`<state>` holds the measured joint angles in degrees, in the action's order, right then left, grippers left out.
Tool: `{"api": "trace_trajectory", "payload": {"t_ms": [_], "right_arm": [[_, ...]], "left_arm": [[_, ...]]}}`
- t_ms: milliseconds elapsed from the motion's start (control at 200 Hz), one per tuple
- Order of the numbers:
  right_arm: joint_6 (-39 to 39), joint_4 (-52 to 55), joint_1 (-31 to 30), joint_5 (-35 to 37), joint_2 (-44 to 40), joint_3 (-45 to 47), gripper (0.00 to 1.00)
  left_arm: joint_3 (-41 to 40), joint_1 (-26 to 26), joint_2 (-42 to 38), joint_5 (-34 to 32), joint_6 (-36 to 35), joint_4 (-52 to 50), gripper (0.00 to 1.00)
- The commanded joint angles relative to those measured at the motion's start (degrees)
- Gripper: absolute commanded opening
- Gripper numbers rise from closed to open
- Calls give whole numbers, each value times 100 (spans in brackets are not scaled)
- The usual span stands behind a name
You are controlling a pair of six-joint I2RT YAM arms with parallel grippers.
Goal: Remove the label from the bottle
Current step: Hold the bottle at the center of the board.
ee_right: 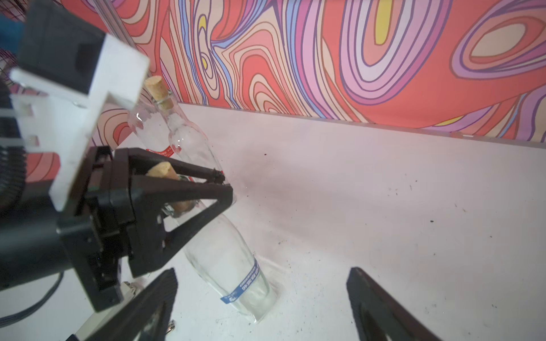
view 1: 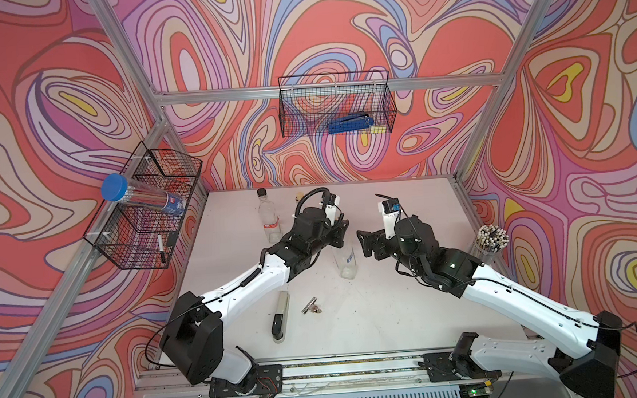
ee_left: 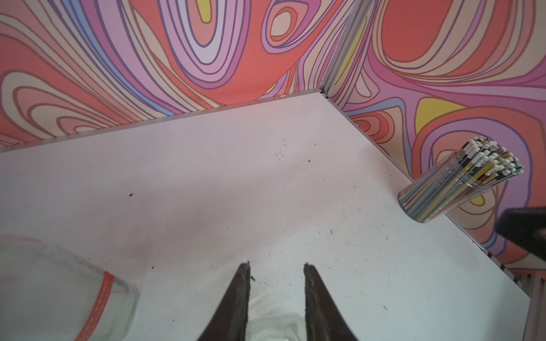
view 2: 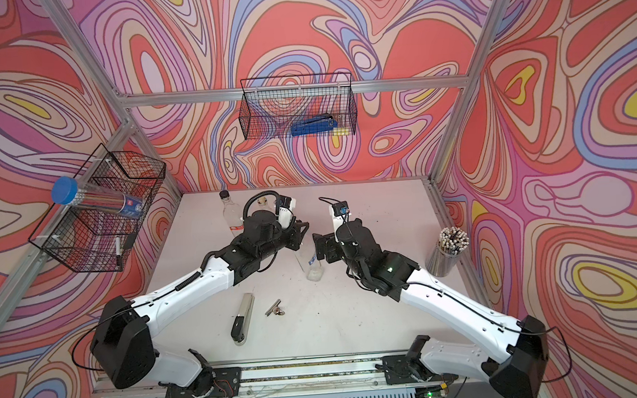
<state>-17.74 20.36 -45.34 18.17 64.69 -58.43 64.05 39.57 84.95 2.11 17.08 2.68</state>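
**Left gripper [ee_right: 223, 189] clamped on the corked neck of the clear bottle [ee_right: 224, 257], which stood at mid-table.**
Only the wrist views showed this grip; in both top views the gripper itself hid the neck. A blue label [ee_right: 245, 283] ringed the bottle near its base. The right gripper [ee_right: 261, 271], jaws wide apart, hovered just right of the bottle.

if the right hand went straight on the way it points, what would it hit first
Probably the left gripper's fingers, at the bottle's neck: in the right wrist view they sit just ahead of the open right hand, between its fingertips. Depth is uncertain.
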Motion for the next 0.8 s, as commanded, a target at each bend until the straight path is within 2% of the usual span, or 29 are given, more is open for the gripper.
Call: {"api": "trace_trajectory", "payload": {"t_ms": [0, 230, 531, 596, 671, 791], "right_arm": [[-109, 95, -19, -282, -132, 175, 82], [-191, -19, -19, -899, -20, 543, 49], [-118, -539, -115, -1376, 31, 1218, 21], [-76, -633, -170, -1412, 18, 1319, 21], [-30, -695, -241, -1394, 43, 1374, 29], [5, -756, -396, -1262, 155, 1387, 34]], "left_arm": [[435, 51, -150, -340, 477, -688, 0], [750, 59, -48, -526, 827, -1481, 0], [1032, 59, 239, -707, 987, -2147, 0], [1065, 60, 270, -722, 999, -2192, 0], [1091, 59, 294, -721, 1023, -2193, 0], [1234, 59, 395, -739, 1013, -2349, 0]]}}
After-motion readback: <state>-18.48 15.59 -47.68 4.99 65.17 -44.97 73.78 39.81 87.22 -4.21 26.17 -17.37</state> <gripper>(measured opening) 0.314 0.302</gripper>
